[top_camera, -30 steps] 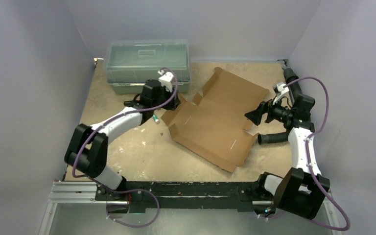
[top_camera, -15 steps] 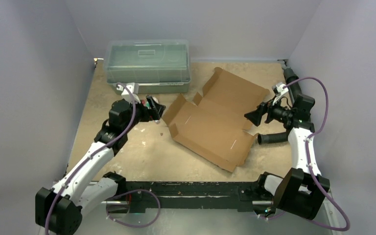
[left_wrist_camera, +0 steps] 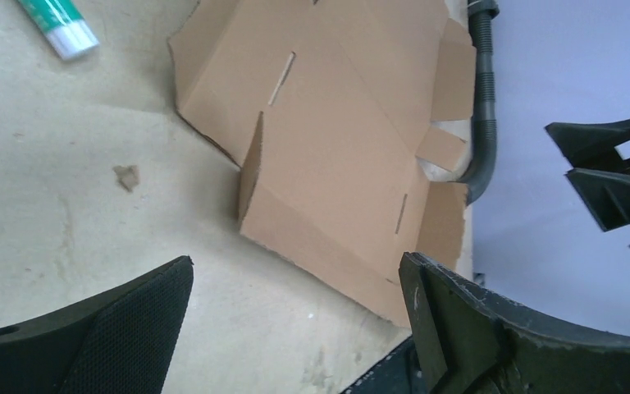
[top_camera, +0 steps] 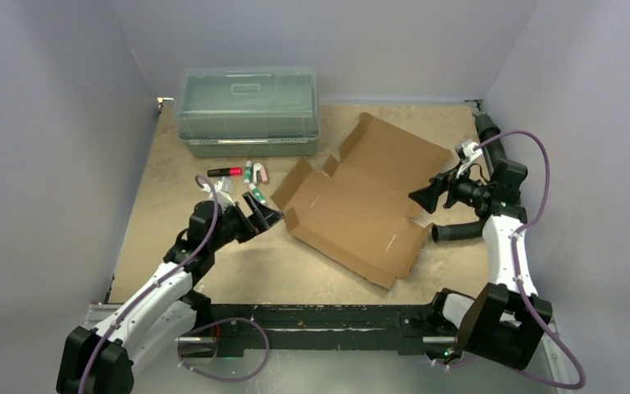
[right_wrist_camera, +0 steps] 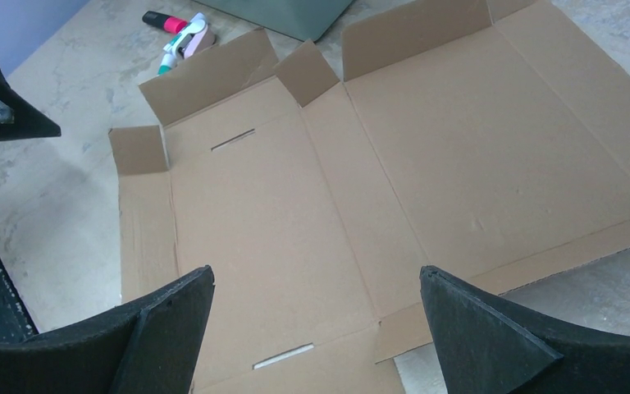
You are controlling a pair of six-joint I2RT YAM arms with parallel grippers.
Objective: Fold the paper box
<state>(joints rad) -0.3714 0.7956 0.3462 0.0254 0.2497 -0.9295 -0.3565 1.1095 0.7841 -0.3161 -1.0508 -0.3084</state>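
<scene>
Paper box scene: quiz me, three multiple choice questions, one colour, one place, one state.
1. The paper box is: A white; B brown; C blue.
2. The markers lie: A on the table before the clear bin; B inside the box; C on the bin's lid.
3. The left fingers are: A shut on a marker; B shut on a flap; C open, empty.
Answers: B, plain brown cardboard; A, loose on the tabletop near the bin; C, spread wide with nothing between.

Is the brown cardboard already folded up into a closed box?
No, the paper box lies spread out nearly flat, with only a few small edge flaps standing up.
</scene>
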